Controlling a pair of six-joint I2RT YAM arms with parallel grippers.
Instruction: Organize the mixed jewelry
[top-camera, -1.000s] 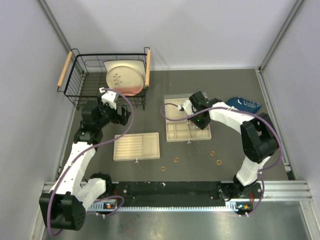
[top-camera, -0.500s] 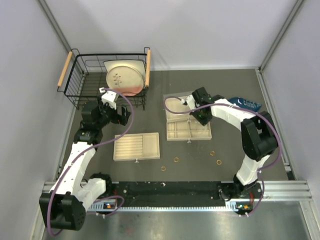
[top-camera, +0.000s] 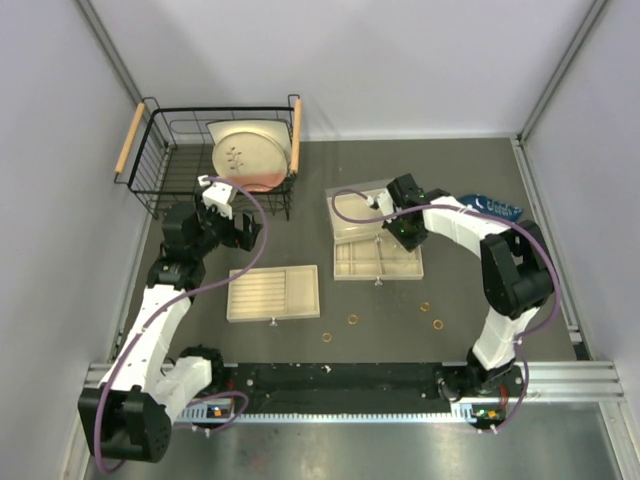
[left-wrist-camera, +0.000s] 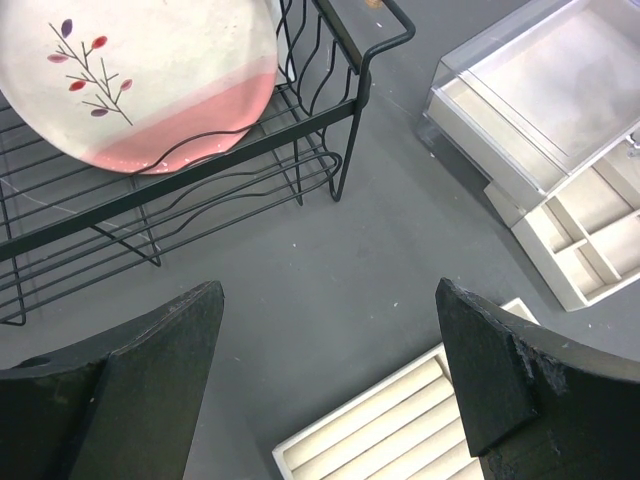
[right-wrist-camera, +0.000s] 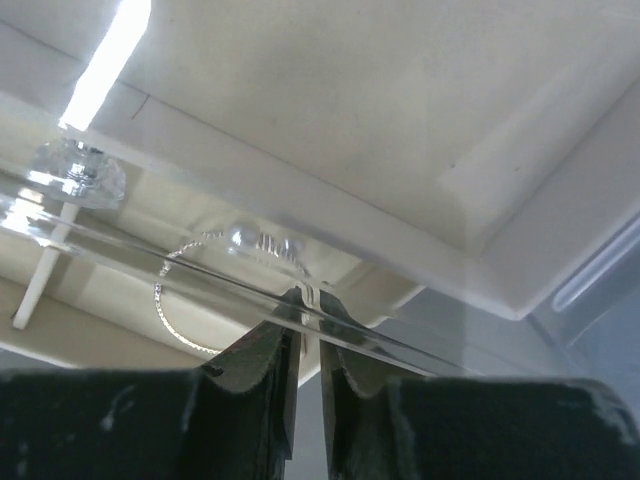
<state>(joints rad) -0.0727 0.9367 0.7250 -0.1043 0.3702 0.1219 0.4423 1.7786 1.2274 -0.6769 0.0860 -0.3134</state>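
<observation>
Nearest the arms, four gold rings (top-camera: 352, 320) lie loose on the bench (top-camera: 460, 280). They are well short of both pairs of jaws, two toward the middle and two more on the right jaws' side.

Next comes the ridged tray (top-camera: 273, 292), flat on the bench on the near right of the left jaws. In the left wrist view its corner (left-wrist-camera: 400, 430) sits under the gap between them. The left jaws stand wide with nothing between them.

Farther on, under the right jaws, is the box (top-camera: 352, 205) with a clear lid. Its drawer (top-camera: 375, 262) is pulled out toward the near side and divided into small compartments. The right jaws hang over the far part of the drawer, at the box front. They are nearly together, with only a thin slit between them.

The silver hoop (right-wrist-camera: 250, 240) lies in a drawer compartment just beyond the jaw tips and to their left, seen past a clear edge. Its beaded part is on the far side. Whether the tips pinch its wire I cannot tell.

A blue item (top-camera: 490, 208) lies on the bench to the right of the right jaws.

Farthest, beyond the left jaws, the wire basket (top-camera: 150, 170) holds a round plate (top-camera: 250, 155) with another pale, flat dish behind it. The plate is white with a pink band and a sprig, and it leans on the basket's right side.
</observation>
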